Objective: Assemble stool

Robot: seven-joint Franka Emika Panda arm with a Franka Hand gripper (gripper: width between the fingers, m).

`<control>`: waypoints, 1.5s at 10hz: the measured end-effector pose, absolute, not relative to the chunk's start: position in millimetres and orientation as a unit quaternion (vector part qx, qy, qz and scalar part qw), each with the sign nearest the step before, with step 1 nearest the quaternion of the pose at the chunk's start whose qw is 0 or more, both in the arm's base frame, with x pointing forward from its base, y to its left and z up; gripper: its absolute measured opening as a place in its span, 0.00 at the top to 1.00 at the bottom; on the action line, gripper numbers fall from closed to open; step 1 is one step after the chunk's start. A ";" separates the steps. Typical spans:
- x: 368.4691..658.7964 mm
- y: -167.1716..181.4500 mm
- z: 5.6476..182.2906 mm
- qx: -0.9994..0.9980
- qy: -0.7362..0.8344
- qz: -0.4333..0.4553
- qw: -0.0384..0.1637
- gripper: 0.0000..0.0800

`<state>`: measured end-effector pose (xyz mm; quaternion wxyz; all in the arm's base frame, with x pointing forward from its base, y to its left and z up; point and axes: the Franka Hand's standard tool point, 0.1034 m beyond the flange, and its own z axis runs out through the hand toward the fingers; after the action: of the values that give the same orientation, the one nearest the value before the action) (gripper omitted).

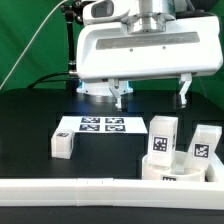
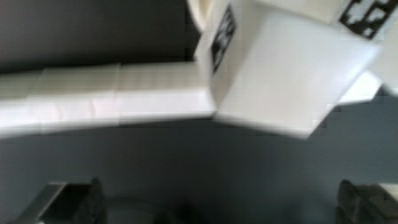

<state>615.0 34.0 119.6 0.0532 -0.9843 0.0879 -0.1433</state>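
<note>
The stool's parts are on the black table. The round seat disc [image 1: 172, 168] sits at the exterior view's right, near the front. Two blocky legs stand on it, one [image 1: 162, 134] upright and one [image 1: 203, 146] further right. A third leg [image 1: 62, 143] lies at the left of the marker board. My gripper [image 1: 153, 98] hangs above the table, jaws wide open and empty. In the wrist view one tagged white leg [image 2: 276, 75] shows at the upper right, well away from my gripper [image 2: 222, 205], whose dark fingers [image 2: 71, 200] show at the frame's edge.
The marker board [image 1: 100, 125] lies flat in the middle of the table. A long white L-shaped rail [image 1: 80, 190] runs along the front edge, and it also shows in the wrist view [image 2: 98, 95]. A green backdrop stands behind.
</note>
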 end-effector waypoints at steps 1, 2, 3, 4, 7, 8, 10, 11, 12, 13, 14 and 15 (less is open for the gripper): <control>615.7 33.6 122.0 -0.988 0.095 -0.107 0.062 0.19; 615.2 33.6 121.5 -0.990 0.094 -0.085 0.066 0.19; 608.6 36.3 120.1 -0.992 0.092 -0.038 0.076 0.19; 610.5 36.4 121.8 -0.992 0.092 -0.014 0.082 0.19; 616.9 39.4 121.3 -0.984 0.168 -0.019 0.060 0.19; 620.4 36.3 120.2 -0.984 0.162 -0.031 0.059 0.19; 621.0 34.2 119.9 -0.985 0.156 -0.034 0.059 0.19; 621.0 34.7 119.9 -0.985 0.156 -0.034 0.059 0.19; 621.0 34.5 119.9 -0.985 0.156 -0.034 0.059 0.19; 620.8 34.2 119.2 -0.985 0.160 -0.034 0.059 0.19; 618.8 30.1 114.2 -0.977 0.204 -0.028 0.057 0.19; 618.7 28.4 109.5 -0.968 0.244 -0.023 0.053 0.19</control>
<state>618.7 28.4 109.5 0.0532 -0.9680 0.2443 -0.0233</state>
